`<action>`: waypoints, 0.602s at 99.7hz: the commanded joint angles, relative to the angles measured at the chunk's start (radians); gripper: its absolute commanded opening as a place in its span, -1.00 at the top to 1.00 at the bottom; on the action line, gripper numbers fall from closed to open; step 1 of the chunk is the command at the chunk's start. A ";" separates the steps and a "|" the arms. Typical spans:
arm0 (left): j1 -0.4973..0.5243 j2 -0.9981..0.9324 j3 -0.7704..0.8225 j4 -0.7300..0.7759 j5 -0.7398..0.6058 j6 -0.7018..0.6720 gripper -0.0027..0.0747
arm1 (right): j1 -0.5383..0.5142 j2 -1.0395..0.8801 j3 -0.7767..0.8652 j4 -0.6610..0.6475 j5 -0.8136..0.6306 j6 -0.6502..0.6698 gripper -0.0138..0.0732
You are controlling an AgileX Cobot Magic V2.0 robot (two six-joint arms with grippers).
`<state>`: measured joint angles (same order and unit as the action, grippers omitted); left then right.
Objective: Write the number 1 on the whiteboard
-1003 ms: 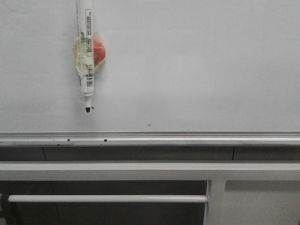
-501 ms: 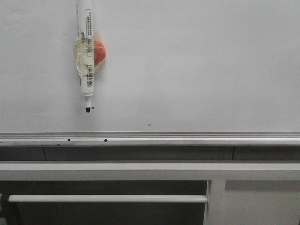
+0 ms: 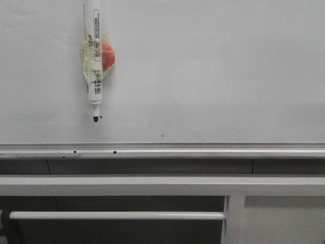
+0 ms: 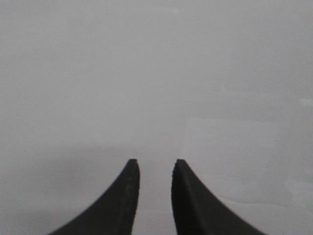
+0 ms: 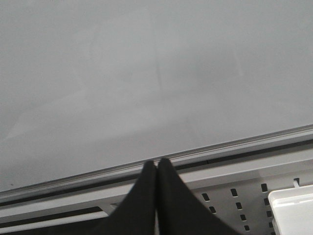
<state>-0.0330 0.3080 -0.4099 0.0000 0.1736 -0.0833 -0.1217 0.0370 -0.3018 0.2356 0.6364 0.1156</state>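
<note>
Marker (image 3: 94, 61) hangs taped at the whiteboard (image 3: 213, 71) left, seemingly for grabbing; left gripper (image 4: 154, 164) spread, right gripper (image 5: 157, 162) pressed together.

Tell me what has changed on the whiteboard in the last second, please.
Almost nothing changed. The marker hangs in nearly the same place on the whiteboard, tip down, and no stroke has been drawn. The silver strip and the white rail below stayed as they were.
</note>
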 commanded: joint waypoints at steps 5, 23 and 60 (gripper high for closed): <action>0.000 0.016 -0.038 0.000 -0.079 0.006 0.04 | 0.001 0.024 -0.023 0.008 -0.100 0.000 0.83; 0.000 0.018 -0.038 0.000 -0.116 0.006 -0.06 | 0.004 0.024 -0.023 0.038 -0.160 -0.067 0.58; -0.022 0.082 -0.038 -0.196 0.026 0.032 -0.06 | 0.005 0.034 -0.043 0.101 -0.103 -0.186 -0.10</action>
<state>-0.0353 0.3594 -0.4099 -0.1453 0.2318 -0.0752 -0.1173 0.0442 -0.3018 0.2917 0.5823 -0.0061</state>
